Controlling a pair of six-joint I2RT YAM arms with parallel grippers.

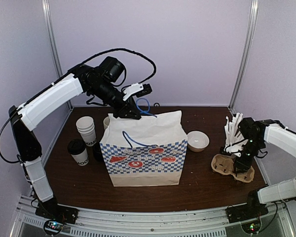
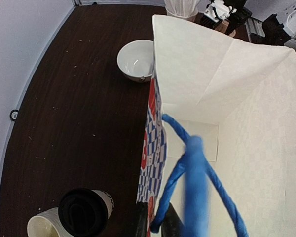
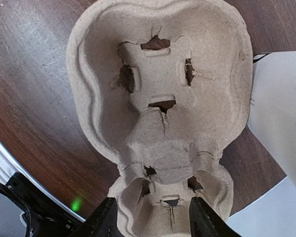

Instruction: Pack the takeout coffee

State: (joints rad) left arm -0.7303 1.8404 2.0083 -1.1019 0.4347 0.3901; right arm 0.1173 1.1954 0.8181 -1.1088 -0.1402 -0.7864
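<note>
The takeout coffee (image 1: 78,150), a white paper cup with a black lid, stands left of the checked paper bag (image 1: 145,148); in the left wrist view the coffee (image 2: 84,212) is at the bottom left. My left gripper (image 1: 130,112) is at the bag's back top edge. There its jaws (image 2: 155,217) are pinched on the bag's rim (image 2: 158,148), where the blue handle (image 2: 195,168) is rooted. My right gripper (image 1: 241,165) points down over the cardboard cup carrier (image 1: 227,165). Its fingers (image 3: 155,217) are spread apart over the carrier's (image 3: 163,89) near pocket.
A stack of white cups (image 1: 86,129) stands behind the coffee. A white bowl (image 1: 198,140) sits right of the bag, with a bundle of white sticks (image 1: 233,129) beyond the carrier. The table's raised frame runs along the near edge.
</note>
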